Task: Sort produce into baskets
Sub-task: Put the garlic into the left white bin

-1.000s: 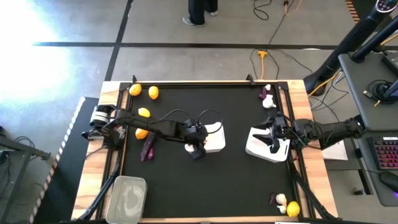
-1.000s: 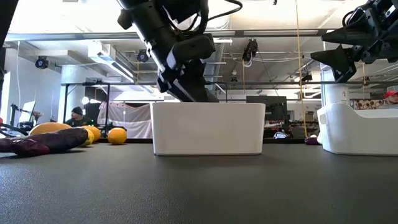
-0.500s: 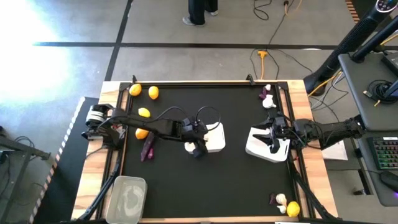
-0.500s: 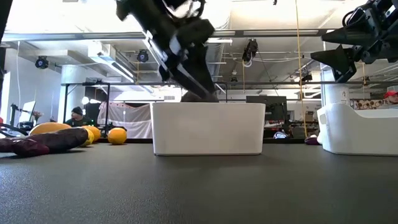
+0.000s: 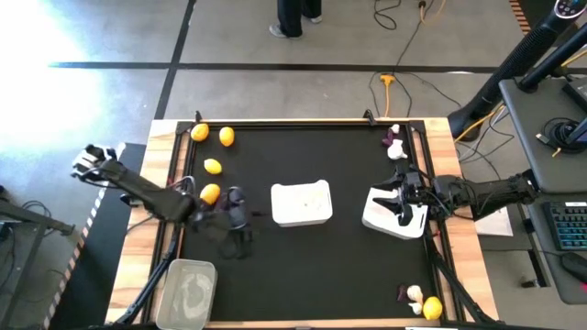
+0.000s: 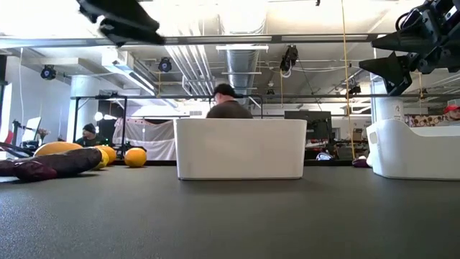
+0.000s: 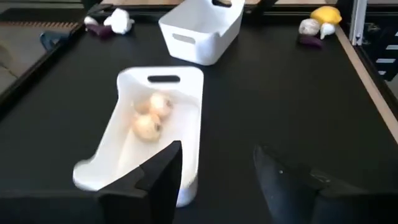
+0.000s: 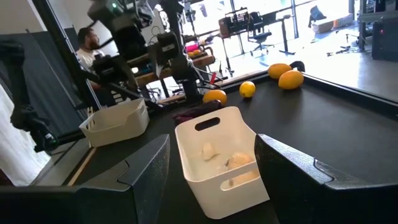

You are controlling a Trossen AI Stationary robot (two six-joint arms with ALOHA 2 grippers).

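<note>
My left gripper [image 5: 242, 222] is open and empty, above the mat left of the middle white tray [image 5: 301, 203]; in the low view it shows high up [image 6: 118, 18]. That tray holds two white garlic bulbs [image 7: 149, 118]. My right gripper [image 5: 404, 203] hangs open and empty over the right white tray [image 5: 378, 218]. A lemon and three larger orange fruits lie on the mat at the far left. A dark purple vegetable [image 6: 54, 164] lies beside them on its side. The clear tub [image 5: 188, 291] stands at the near left corner.
A garlic bulb and a purple piece [image 5: 395, 144] lie at the far right corner. A purple piece, a garlic bulb and a lemon [image 5: 420, 301] lie at the near right corner. Bare mat lies between the two white trays. A person [image 6: 226, 101] shows beyond the table.
My left gripper has risen out of the middle white tray and swung toward the table's left edge, the arm drawing back with it. The tray stays where it was. My right arm has kept still.
</note>
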